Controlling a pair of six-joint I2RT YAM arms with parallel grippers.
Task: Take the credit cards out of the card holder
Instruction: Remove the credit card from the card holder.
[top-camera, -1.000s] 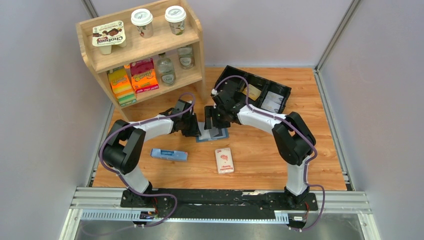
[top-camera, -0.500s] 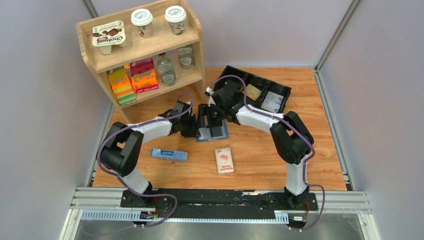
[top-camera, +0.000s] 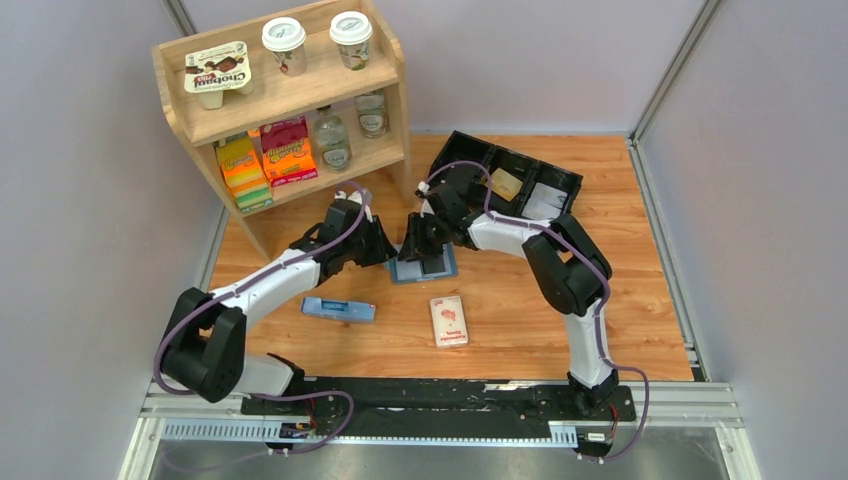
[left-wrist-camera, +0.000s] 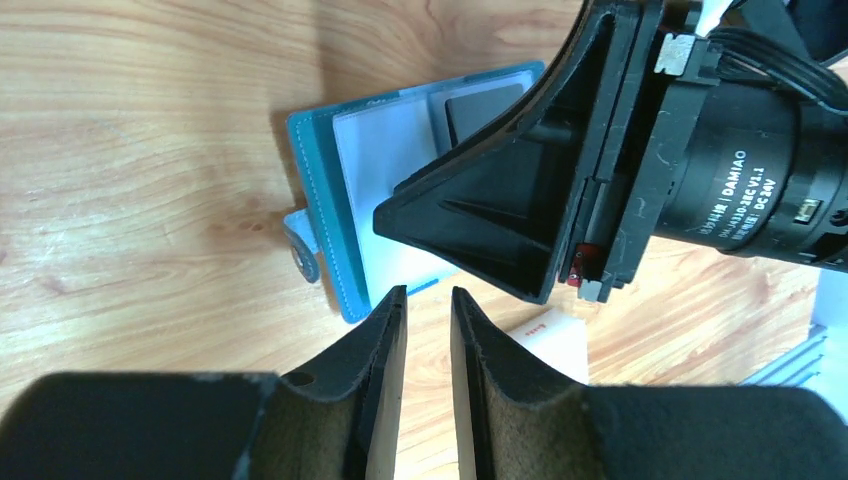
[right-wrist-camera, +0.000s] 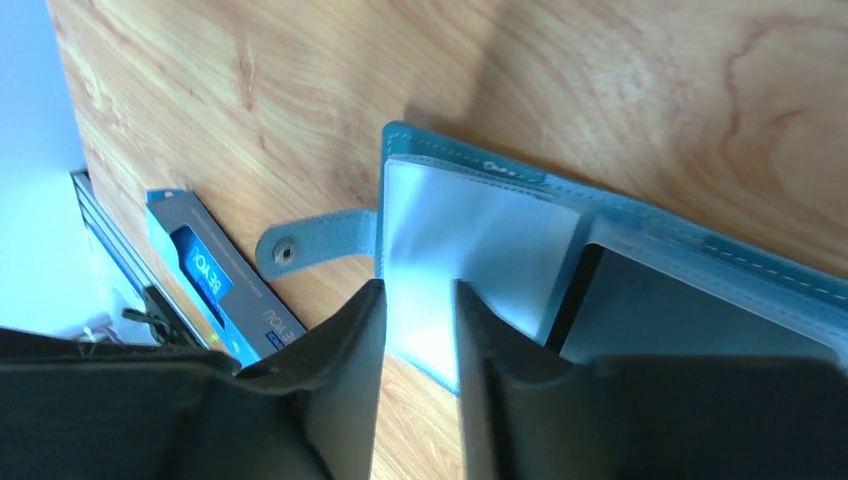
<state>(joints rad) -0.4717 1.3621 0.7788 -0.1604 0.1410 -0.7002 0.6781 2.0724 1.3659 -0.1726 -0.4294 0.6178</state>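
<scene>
The light blue card holder (top-camera: 432, 268) lies open on the table; it also shows in the left wrist view (left-wrist-camera: 322, 190) and the right wrist view (right-wrist-camera: 470, 168). A dark grey credit card (right-wrist-camera: 690, 315) sits in one of its slots, also seen in the left wrist view (left-wrist-camera: 482, 102). A tan card (top-camera: 508, 184) lies in the black tray. My left gripper (top-camera: 388, 252) (left-wrist-camera: 427, 295) is narrowly open and empty just left of the holder. My right gripper (top-camera: 418, 243) (right-wrist-camera: 418, 290) is narrowly open right over the holder's clear panel, holding nothing.
A pale blue box (top-camera: 338, 309) (right-wrist-camera: 205, 278) and a white pack with a red picture (top-camera: 448, 320) lie nearer the arms. The black tray (top-camera: 574, 195) stands at the back right. A wooden shelf (top-camera: 392, 110) with cups, bottles and boxes stands at the back left.
The left arm has stretched out, its elbow swinging toward the near left, gripper staying by the holder. The right gripper has shifted left and down over the holder.
</scene>
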